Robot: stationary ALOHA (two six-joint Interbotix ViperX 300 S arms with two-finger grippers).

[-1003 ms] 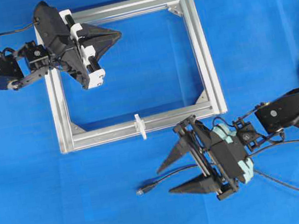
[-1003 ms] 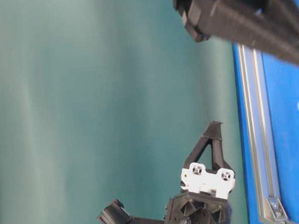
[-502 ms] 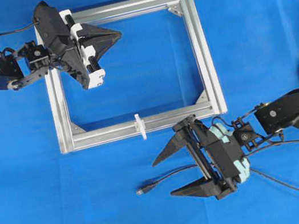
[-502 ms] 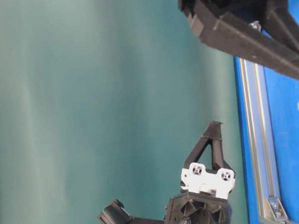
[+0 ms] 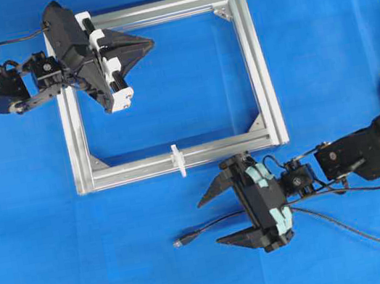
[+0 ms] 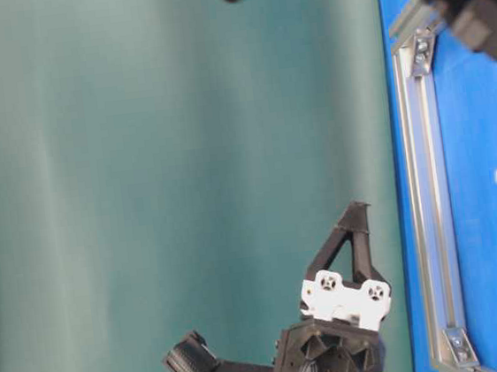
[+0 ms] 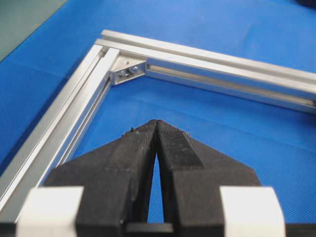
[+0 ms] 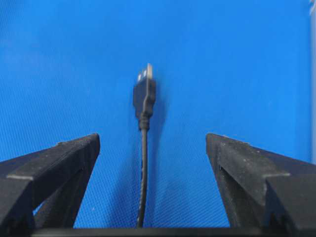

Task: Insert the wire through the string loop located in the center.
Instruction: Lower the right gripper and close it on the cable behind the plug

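The right gripper point(image 5: 215, 220) stood with its jaws spread wide and empty, one finger on each side of the wire point(image 5: 212, 225) and neither touching it; in the right wrist view the wire point(image 8: 143, 163) ran straight up the middle of the gap between the two dark fingers point(image 8: 54, 165). The wire lay flat on the blue bench point(image 5: 318, 31), its long axis running roughly left to right in the overhead view, with the plug point(image 5: 182, 241) and its silvery tip pointing left, away from the gripper and beyond the fingertips. From between the fingers the cable passed back under the gripper body and trailed off to the right. The string loop point(image 5: 177, 160) stuck out crosswise from the near bar of the aluminium frame point(image 5: 263, 77), above and well apart from the plug. The left gripper point(image 5: 149, 43) hung over the frame's interior near its far-left corner, jaws clenched together on nothing, the fingertips point(image 7: 157, 129) meeting in the left wrist view.
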